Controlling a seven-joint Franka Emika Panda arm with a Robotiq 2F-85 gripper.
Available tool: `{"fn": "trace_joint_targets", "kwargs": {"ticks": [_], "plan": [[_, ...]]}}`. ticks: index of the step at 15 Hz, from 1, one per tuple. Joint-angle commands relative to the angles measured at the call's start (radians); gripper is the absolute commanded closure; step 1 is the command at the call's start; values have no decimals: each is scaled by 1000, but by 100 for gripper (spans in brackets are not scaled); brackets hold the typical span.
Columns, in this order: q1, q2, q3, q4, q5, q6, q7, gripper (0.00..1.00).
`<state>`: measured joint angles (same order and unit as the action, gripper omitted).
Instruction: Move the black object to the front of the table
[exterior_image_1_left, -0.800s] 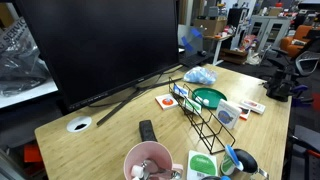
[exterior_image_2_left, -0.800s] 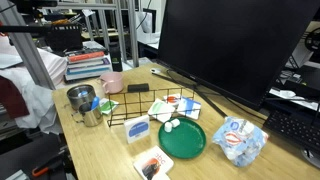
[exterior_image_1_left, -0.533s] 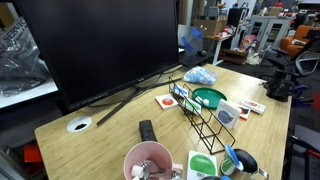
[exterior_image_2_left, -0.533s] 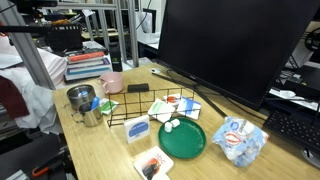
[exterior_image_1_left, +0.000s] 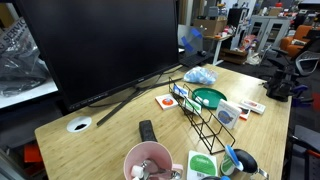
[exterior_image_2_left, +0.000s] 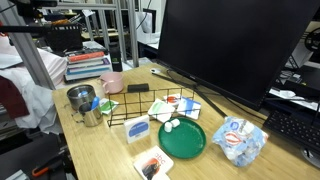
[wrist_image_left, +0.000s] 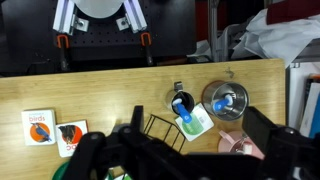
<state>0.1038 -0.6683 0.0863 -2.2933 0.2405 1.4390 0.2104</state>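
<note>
While fingers (wrist_image_left: 281, 149) hang spread, apparently empty, surface (exterior_image_1_left: 110, 137) reads: white grommet (exterior_image_1_left: 79, 125), then black object (exterior_image_1_left: 147, 130) lying flat near pink cup (exterior_image_1_left: 148, 160), then wire rack (exterior_image_1_left: 205, 118). Likely light, stiff, slick-cased; pinch across its narrow width at mid-length.

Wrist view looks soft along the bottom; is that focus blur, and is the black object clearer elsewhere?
Wrist view: the end effector looms dark and out of focus at the bottom edge, while the table behind it is sharper. In an exterior view, the black object is evenly lit, without glare.
</note>
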Motion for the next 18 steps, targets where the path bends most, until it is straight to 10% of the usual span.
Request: {"fn": "trace_joint_targets", "kwargs": {"ticks": [1,10,18], "plan": [[-57,83,37,14,-2,-10,77,0],[-47,370,42,29,76,217,123,0],[-42,371,40,23,59,220,112,0]]}}
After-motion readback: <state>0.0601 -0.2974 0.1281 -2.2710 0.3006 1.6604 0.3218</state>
